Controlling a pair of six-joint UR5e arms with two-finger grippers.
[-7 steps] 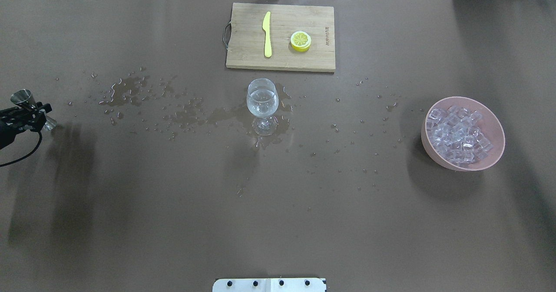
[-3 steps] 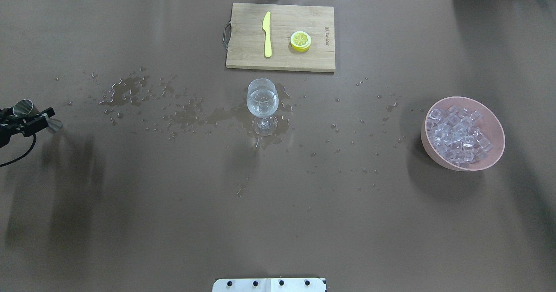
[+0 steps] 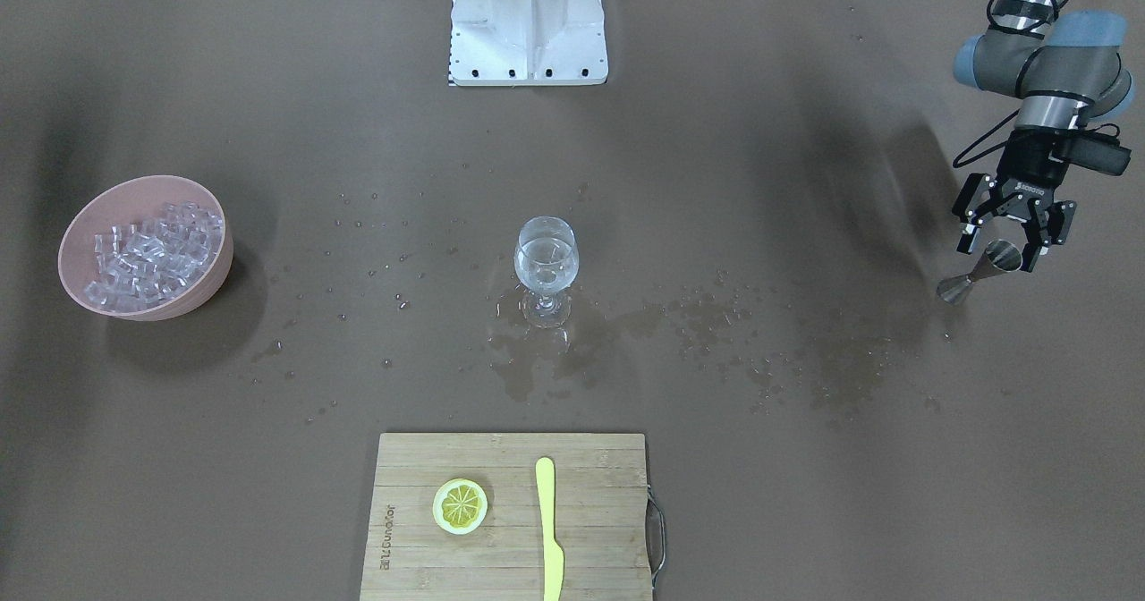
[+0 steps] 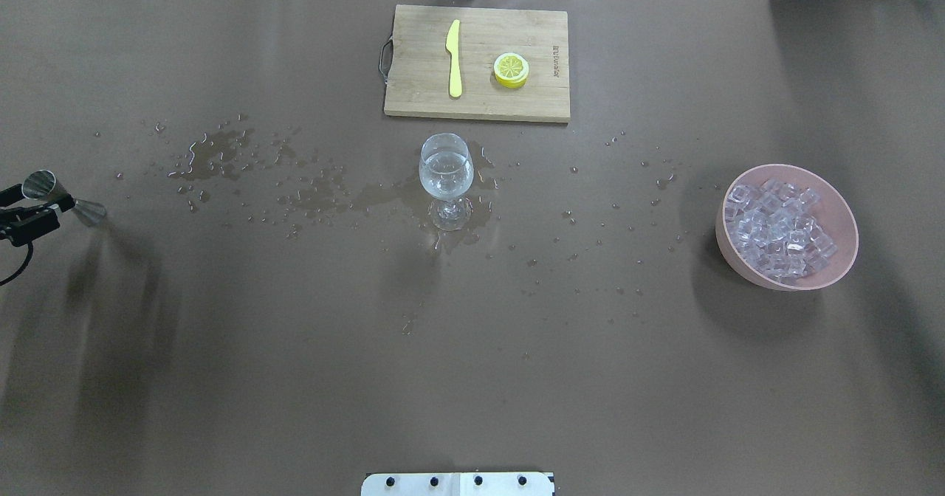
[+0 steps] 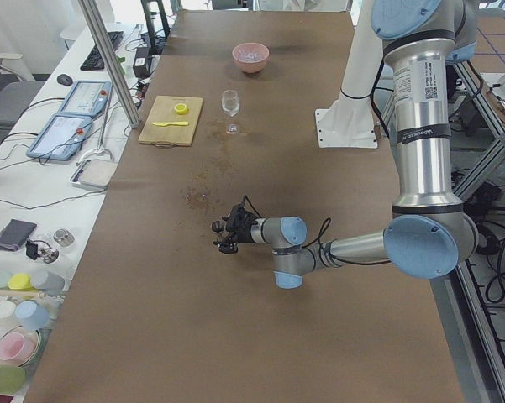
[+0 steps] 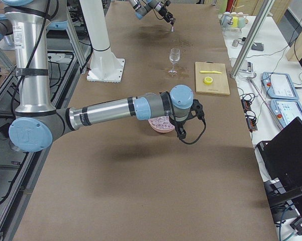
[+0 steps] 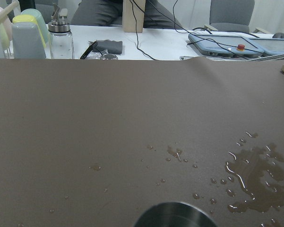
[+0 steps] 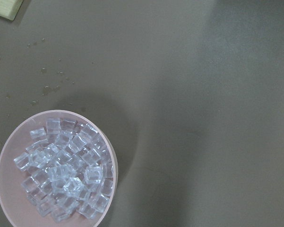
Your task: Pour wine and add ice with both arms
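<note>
After standing the jigger (image 3: 979,272) on the table (image 4: 295,370) at nine o'clock, opens left gripper (image 3: 1002,254) and frees it. Leaves wine (image 4: 445,175) in the glass (image 4: 450,214) at centre, pour seemingly done. Likely turns next to ice (image 4: 779,230), heaped in bowl (image 4: 738,267) at three o'clock; right gripper (image 6: 183,131) is open above it.

A wooden cutting board (image 4: 476,63) lay at the far side of the brown table (image 4: 472,370). On it a yellow knife (image 4: 454,58) and a lemon slice (image 4: 511,69) rested apart, the knife nearer to the board's metal handle (image 4: 383,59).
</note>
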